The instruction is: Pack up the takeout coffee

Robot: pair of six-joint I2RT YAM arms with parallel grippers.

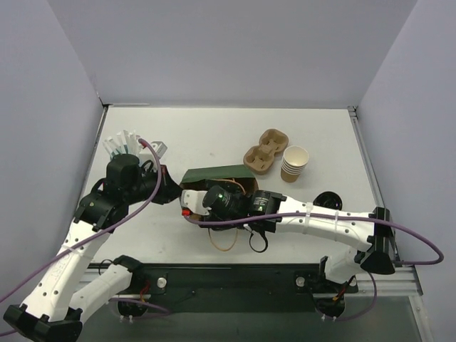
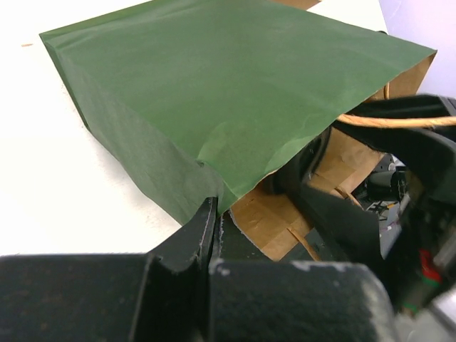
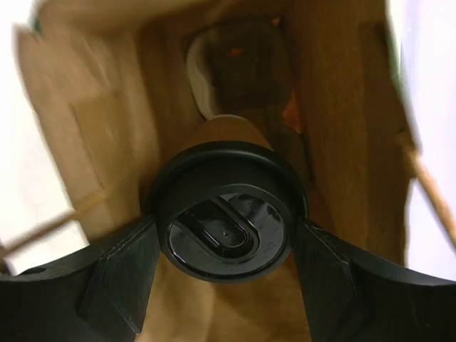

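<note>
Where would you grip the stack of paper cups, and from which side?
Probably grip the cup stack across its round wall just under the top rim, coming from its right: it stands upright, flaring upward, and the cardboard carrier crowds its left.

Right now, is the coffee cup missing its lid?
No, a black lid covers the cup, which the right gripper holds inside the paper bag.

Top view: bright, even, soft shadows on table (image 1: 199, 135) | left wrist: table blown white, foreground blurred | right wrist: dim inside bag (image 3: 335, 107), edges overexposed, takeout coffee (image 3: 224, 235) faintly glinting
</note>
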